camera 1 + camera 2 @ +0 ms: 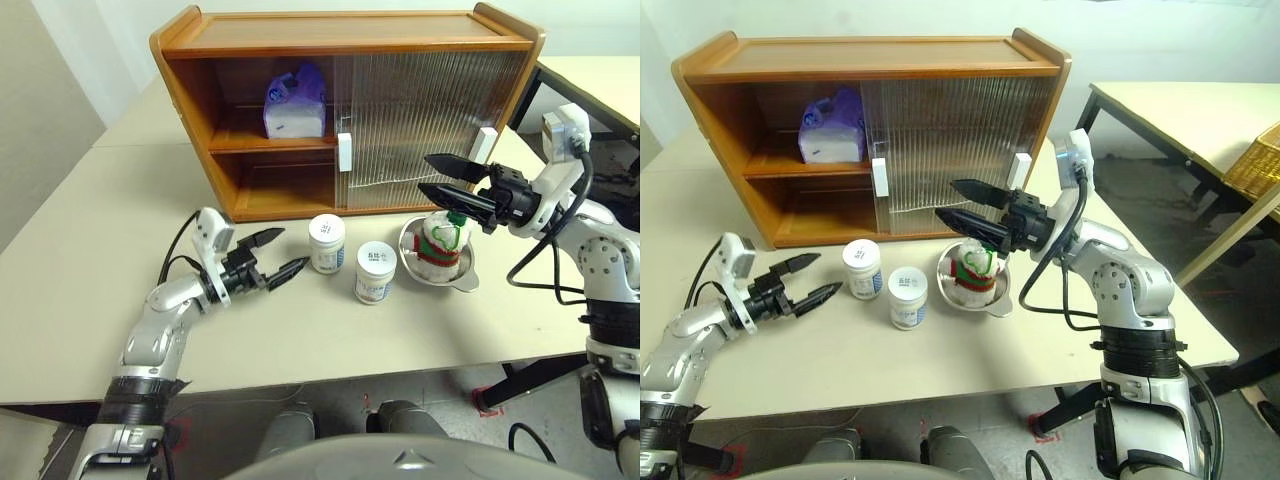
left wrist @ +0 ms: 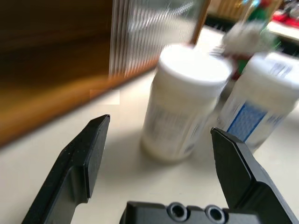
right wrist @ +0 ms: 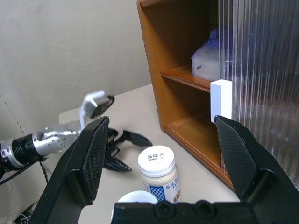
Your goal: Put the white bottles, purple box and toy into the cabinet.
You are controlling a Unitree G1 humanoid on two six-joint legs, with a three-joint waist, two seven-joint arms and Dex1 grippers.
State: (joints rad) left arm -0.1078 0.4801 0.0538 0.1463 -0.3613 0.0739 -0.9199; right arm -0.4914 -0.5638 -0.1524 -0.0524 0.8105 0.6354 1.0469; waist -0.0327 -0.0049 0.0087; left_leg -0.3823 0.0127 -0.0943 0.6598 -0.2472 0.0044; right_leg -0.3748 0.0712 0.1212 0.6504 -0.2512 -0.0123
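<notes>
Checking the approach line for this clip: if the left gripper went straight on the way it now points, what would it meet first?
Most likely the nearer white bottle. The open left gripper points at it, and the left wrist view frames it between the fingers. The second white bottle stands beside it, off the line.

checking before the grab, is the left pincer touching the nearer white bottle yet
Apart. In the left eye view bare table shows between the open left pincer and the white bottle; the left wrist view shows that bottle beyond both fingertips.

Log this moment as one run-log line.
lavender tissue pack: upper shelf | left gripper: open, beside nearer white plastic jar | right gripper: open, above plush toy
</notes>
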